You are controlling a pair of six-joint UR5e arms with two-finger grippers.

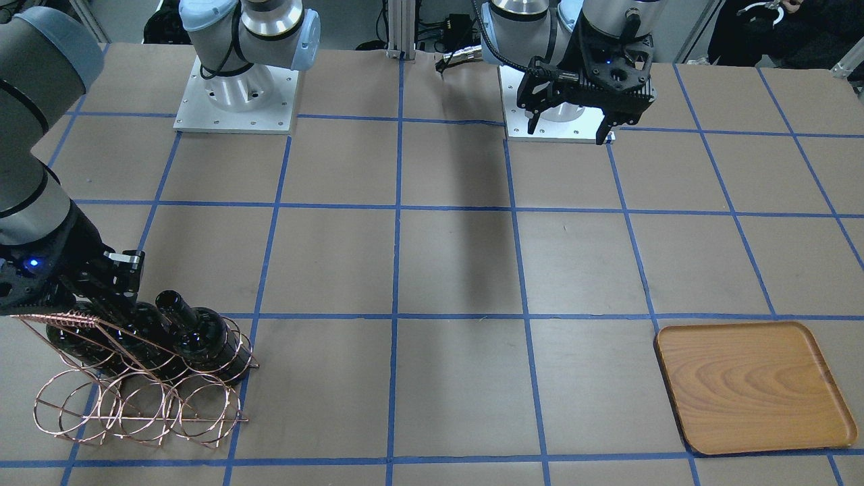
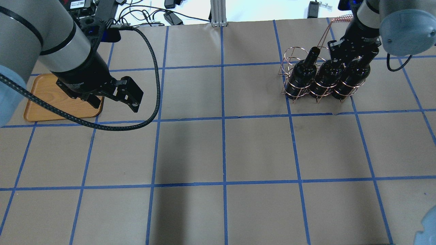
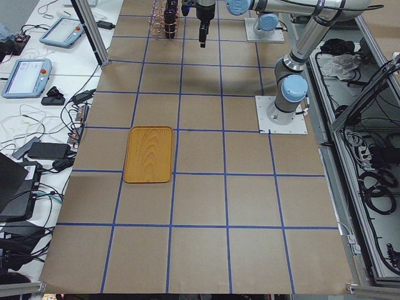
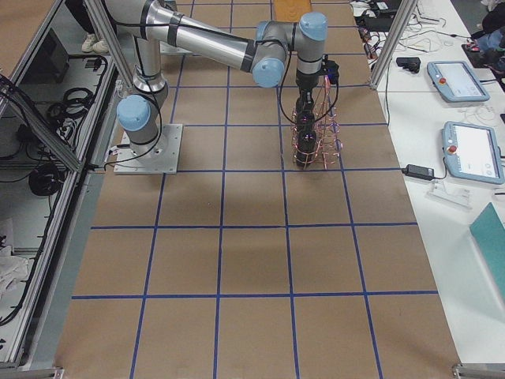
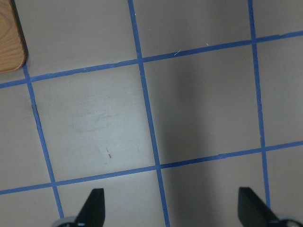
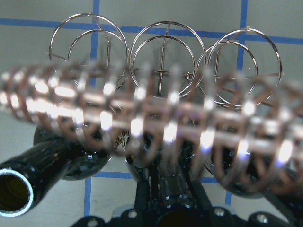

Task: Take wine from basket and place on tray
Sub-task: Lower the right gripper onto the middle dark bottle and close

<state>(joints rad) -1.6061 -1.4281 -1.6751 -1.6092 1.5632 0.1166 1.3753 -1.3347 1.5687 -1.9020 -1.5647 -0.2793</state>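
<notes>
Three near-black wine bottles stand in the copper wire basket [image 2: 289, 68] at the table's far right. My right gripper [image 2: 352, 54] reaches in under the handle bar [image 6: 142, 118]. In the right wrist view it [image 6: 170, 205] is shut on the neck of the middle wine bottle [image 2: 328, 75], which still stands in its hoop. The neighbouring bottle [image 1: 199, 331] shows its open mouth [image 6: 13, 191]. The wooden tray [image 1: 749, 385] lies bare at the far left of the table. My left gripper [image 2: 129, 97] hangs open and high beside the tray [image 2: 44, 102], holding nothing.
Brown paper with a blue tape grid covers the table [image 1: 459, 270]. The two arm bases [image 1: 236, 101] stand at the robot's edge. The basket's front row of hoops [image 1: 135, 405] holds no bottles. Tablets and cables [image 3: 37, 69] lie on a side bench beyond the table's edge.
</notes>
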